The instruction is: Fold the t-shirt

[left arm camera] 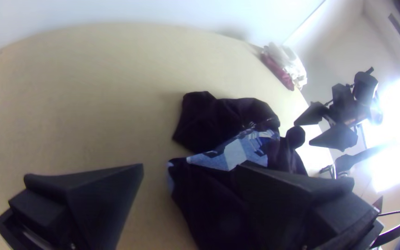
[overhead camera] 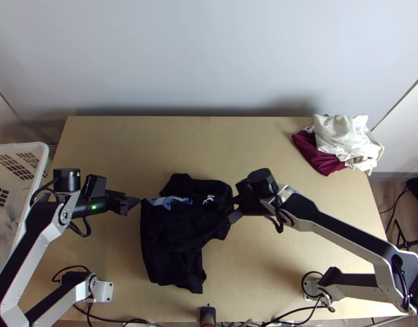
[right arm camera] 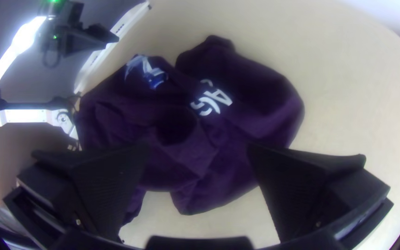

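- Take black t-shirt point(overhead camera: 170, 234) as landmark: bunched on light wooden table point(overhead camera: 252, 147), roughly between both arms, probably put there for reach from either side.
- See blue-and-white print point(left arm camera: 237, 153) and white lettering point(overhead camera: 209, 199) on top of t-shirt, partly swallowed by folds; cannot tell collar from hem.
- Log left gripper point(left arm camera: 189, 166) at left edge of t-shirt, fingers spread, nothing pinched; likely set there to take that edge near the print.
- Log right gripper point(right arm camera: 197, 146) over right edge of t-shirt, fingers wide apart, fabric below but not clamped; likely placed for opposite edge. Cannot tell about contact.
- Judge as early: no neat fold visible, so probably flattening first. Would need both edges gripped, then pulled apart evenly.
- Watch for pinching several layers at once, given the crumpling; could drag whole t-shirt instead of spreading it.
- Note white cloth point(overhead camera: 345, 136) and dark red cloth point(overhead camera: 320, 158) heaped well beyond t-shirt, to its right, presumably kept aside.
- Note white basket point(overhead camera: 29, 145) well left of t-shirt, likely for laundry.
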Available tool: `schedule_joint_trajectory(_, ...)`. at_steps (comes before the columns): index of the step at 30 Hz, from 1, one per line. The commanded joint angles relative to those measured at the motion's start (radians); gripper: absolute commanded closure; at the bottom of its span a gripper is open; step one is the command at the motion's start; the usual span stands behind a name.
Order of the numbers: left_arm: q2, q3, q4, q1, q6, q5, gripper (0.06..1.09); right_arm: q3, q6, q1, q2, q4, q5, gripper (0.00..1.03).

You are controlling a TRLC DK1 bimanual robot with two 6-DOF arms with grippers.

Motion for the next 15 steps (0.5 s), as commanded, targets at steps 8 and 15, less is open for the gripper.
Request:
schedule_joint_trajectory(8, -0.060, -0.057, 0.045, 0.019, -0.048, -0.003, 0.12, 0.031, -0.028, 0.056, 0.107, -0.012, -0.020, 0.13)
schedule_joint_trajectory(15, -0.072, -0.072, 0.070, 0.022, -0.084, -0.003, 0.12, 0.084, -0.054, 0.052, 0.203, 0.087, 0.045, 0.19)
